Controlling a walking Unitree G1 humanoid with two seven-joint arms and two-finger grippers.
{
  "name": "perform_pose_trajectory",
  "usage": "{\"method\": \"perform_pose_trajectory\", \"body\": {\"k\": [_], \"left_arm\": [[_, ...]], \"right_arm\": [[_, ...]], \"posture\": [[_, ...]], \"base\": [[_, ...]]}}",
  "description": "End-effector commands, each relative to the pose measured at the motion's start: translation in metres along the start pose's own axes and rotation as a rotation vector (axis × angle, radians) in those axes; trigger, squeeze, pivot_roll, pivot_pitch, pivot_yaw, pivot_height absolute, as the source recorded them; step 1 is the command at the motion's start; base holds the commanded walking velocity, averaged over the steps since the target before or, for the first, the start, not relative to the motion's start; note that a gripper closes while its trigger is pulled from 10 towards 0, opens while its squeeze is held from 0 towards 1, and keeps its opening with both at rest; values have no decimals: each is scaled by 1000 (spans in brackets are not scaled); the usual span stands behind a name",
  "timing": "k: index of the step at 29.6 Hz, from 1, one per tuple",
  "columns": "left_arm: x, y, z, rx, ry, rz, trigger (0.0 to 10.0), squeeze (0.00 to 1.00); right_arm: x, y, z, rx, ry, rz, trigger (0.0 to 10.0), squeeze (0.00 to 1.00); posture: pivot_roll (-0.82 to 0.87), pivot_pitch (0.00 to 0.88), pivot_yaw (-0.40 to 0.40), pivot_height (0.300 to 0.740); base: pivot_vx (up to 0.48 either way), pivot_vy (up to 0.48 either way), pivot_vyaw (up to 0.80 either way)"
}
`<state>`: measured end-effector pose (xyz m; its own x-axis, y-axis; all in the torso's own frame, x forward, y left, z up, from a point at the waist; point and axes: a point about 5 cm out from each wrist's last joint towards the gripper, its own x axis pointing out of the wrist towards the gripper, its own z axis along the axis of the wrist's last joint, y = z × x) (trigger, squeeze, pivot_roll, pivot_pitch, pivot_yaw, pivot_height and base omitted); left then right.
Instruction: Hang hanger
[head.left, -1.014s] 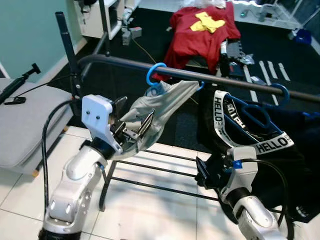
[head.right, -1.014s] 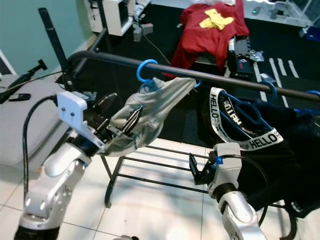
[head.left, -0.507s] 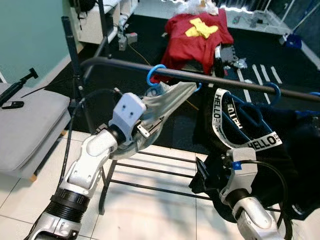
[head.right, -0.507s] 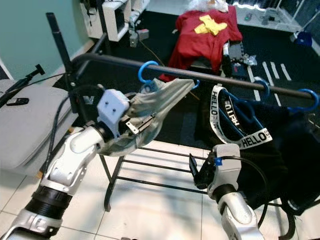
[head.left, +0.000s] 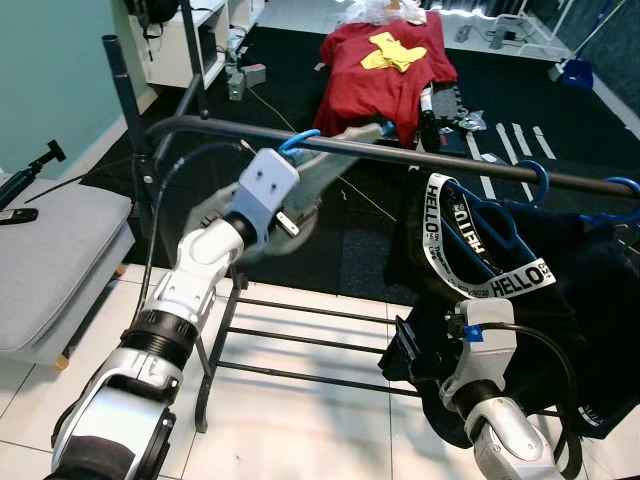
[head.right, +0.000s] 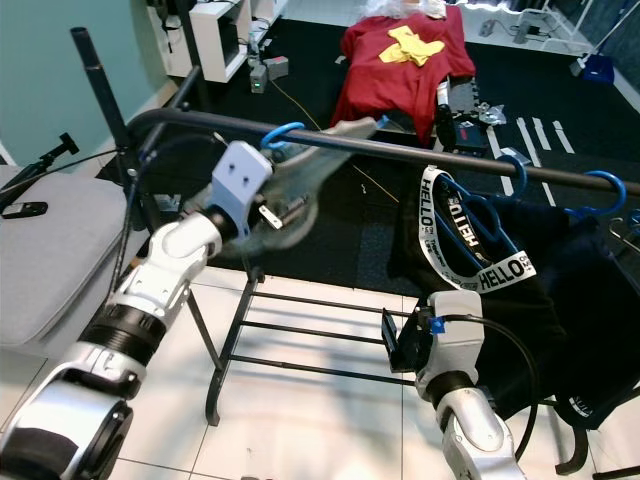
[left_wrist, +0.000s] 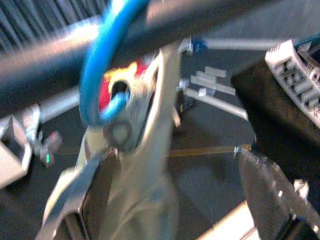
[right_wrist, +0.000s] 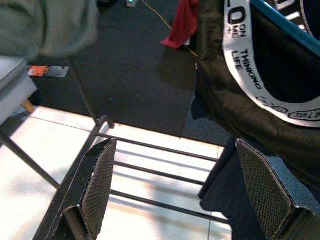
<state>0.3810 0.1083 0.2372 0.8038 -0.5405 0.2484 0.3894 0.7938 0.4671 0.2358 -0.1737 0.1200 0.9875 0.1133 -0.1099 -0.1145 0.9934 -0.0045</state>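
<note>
Your left gripper (left_wrist: 165, 200), fingers spread around the blurred grey garment (head.left: 320, 185), reaches up beside the blue hanger (left_wrist: 102, 70) on the rail (head.left: 420, 158).

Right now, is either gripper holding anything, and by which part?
The left gripper is open around the grey garment below its blue hanger hook, not clamping. The right gripper is open, holding nothing.

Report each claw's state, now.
Left claw: open around the grey garment below the blue hanger.
Right claw: open, empty.
</note>
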Motion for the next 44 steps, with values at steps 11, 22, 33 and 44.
{"method": "perform_pose_trajectory", "body": {"k": [11,22,33,44], "left_arm": [[-20,25,-13,66,4,25,10000,0],[-29,26,-3,-7,-48,-181,10000,0],[-39,57,8,89,-16,-171,10000,0],[-50,66,-18,174,210,-167,10000,0]], "right_arm": [[-4,-2,-3,18,12,-9,10000,0],[-5,-2,-3,21,16,-9,10000,0],[-5,-1,-4,29,19,-8,10000,0],[-6,-1,-4,29,19,-11,10000,0]], "posture": [[-22,144,-35,740],[-27,148,-38,740],[-22,143,-36,740],[-25,143,-33,740]], "base": [[0,0,0],[0,0,0],[0,0,0],[0,0,0]]}}
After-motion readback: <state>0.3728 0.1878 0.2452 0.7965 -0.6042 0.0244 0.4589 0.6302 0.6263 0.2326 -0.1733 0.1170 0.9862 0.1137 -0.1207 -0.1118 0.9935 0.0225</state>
